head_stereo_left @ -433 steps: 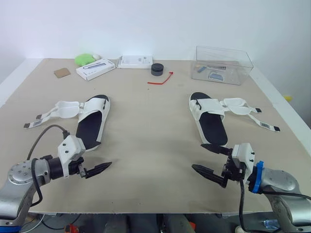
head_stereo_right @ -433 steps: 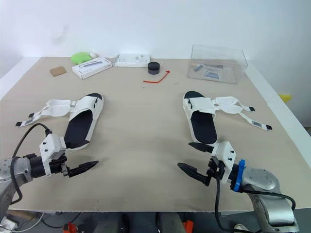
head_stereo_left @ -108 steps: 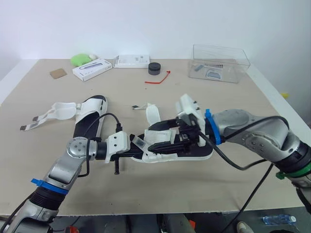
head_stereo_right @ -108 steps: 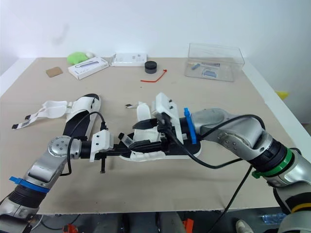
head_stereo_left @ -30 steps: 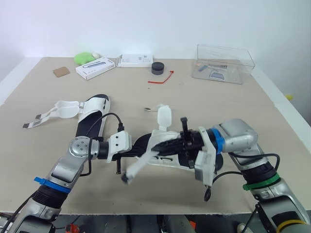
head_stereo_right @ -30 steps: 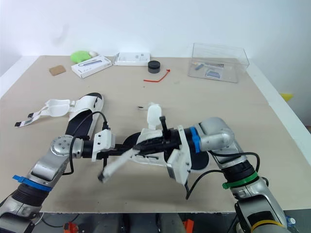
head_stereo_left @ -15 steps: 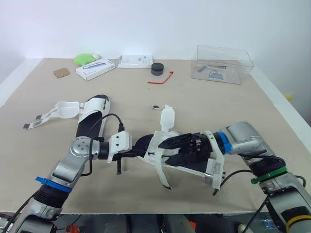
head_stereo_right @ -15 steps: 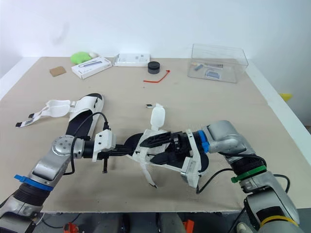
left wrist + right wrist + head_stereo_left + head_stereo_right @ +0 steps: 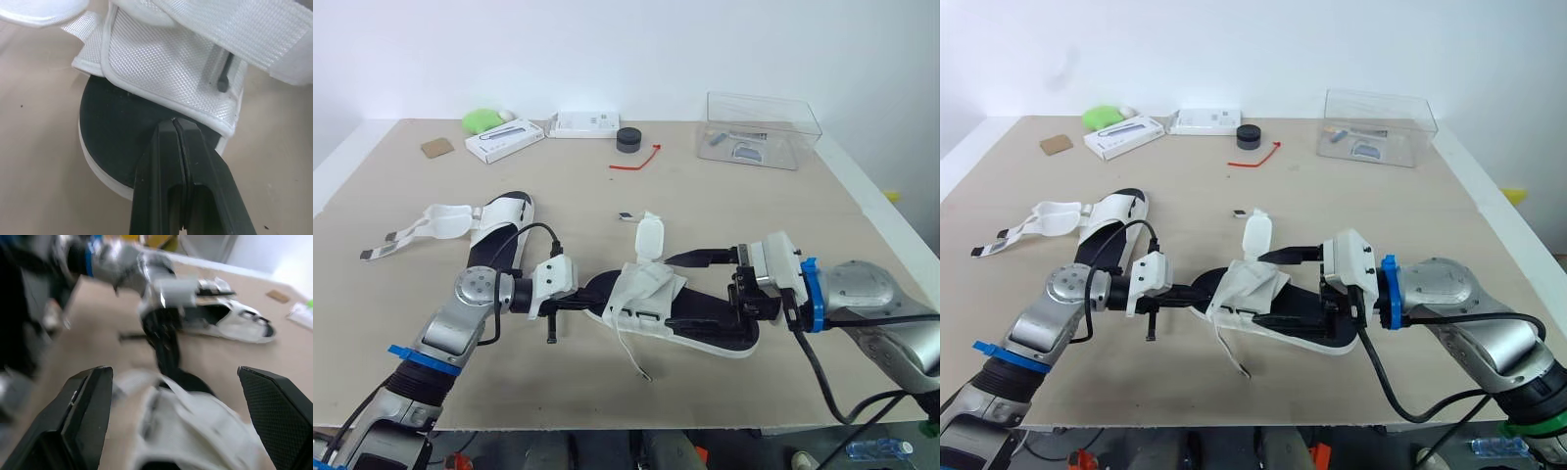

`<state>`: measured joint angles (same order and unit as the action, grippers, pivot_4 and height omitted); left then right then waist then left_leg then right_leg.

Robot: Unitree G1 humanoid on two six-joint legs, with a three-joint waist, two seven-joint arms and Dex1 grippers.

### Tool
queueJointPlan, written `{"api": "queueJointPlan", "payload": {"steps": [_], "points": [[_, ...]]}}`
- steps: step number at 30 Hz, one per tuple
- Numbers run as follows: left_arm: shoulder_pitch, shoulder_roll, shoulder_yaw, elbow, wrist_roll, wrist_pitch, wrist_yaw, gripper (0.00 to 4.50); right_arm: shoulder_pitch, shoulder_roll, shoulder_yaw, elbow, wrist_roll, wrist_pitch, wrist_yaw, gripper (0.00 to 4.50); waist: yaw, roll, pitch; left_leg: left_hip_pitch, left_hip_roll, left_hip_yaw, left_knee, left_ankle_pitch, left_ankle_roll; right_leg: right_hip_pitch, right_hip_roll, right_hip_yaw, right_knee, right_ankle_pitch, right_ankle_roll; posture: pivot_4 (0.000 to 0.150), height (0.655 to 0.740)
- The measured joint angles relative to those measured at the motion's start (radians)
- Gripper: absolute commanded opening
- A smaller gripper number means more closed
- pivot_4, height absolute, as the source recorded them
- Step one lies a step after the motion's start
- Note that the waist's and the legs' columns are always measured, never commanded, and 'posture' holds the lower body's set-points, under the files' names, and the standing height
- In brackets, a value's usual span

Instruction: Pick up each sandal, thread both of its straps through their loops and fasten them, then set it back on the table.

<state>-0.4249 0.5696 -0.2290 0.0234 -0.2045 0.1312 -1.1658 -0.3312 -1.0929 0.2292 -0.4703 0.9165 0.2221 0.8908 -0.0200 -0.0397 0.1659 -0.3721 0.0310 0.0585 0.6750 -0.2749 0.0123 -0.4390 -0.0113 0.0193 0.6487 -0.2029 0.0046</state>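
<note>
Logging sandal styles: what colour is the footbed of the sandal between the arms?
The footbed is black; the left wrist view shows it best.

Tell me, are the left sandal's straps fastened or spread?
Spread: both straps lie flat on the table, stretched sideways off the left sandal, ends loose.

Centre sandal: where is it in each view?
Left eye: sandal at the centre of the table.
Right eye: same, centre.
Left wrist: black sole under the shut left gripper.
Right wrist: blurred, inside the open right gripper.
Landmark: left gripper at its end.
</note>
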Motion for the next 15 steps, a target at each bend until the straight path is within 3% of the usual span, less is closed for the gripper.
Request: {"api": "queueJointPlan", "payload": {"steps": [3, 6, 15], "points": [[-0.018, -0.009, -0.001, 0.031, 0.003, -0.006, 0.001, 0.0, 0.017, -0.032, -0.004, -0.065, 0.131, 0.235, -0.019, 4.38, 0.001, 0.0, 0.0, -0.001, 0.0, -0.001, 0.0, 0.0, 0.0, 0.0, 0.002, 0.0, 0.0, 0.0, 0.0, 0.15, 0.74], [-0.055, -0.022, -0.001, 0.065, 0.009, -0.025, 0.005, 0.0, 0.018, -0.06, 0.003, -0.077, 0.172, 0.44, -0.02, 4.38, 0.001, 0.0, 0.0, -0.002, 0.0, 0.0, 0.0, 0.0, 0.0, -0.001, 0.001, 0.0, -0.001, 0.0, 0.001, 0.15, 0.74], [-0.071, -0.034, -0.001, 0.086, 0.012, -0.045, 0.01, 0.0, 0.049, 0.023, 0.012, -0.03, 0.05, 0.582, 0.02, 4.38, 0.0, 0.0, 0.0, -0.004, -0.001, -0.001, 0.0, 0.0, 0.0, -0.001, 0.002, 0.0, -0.002, 0.0, 0.003, 0.15, 0.74]]}}
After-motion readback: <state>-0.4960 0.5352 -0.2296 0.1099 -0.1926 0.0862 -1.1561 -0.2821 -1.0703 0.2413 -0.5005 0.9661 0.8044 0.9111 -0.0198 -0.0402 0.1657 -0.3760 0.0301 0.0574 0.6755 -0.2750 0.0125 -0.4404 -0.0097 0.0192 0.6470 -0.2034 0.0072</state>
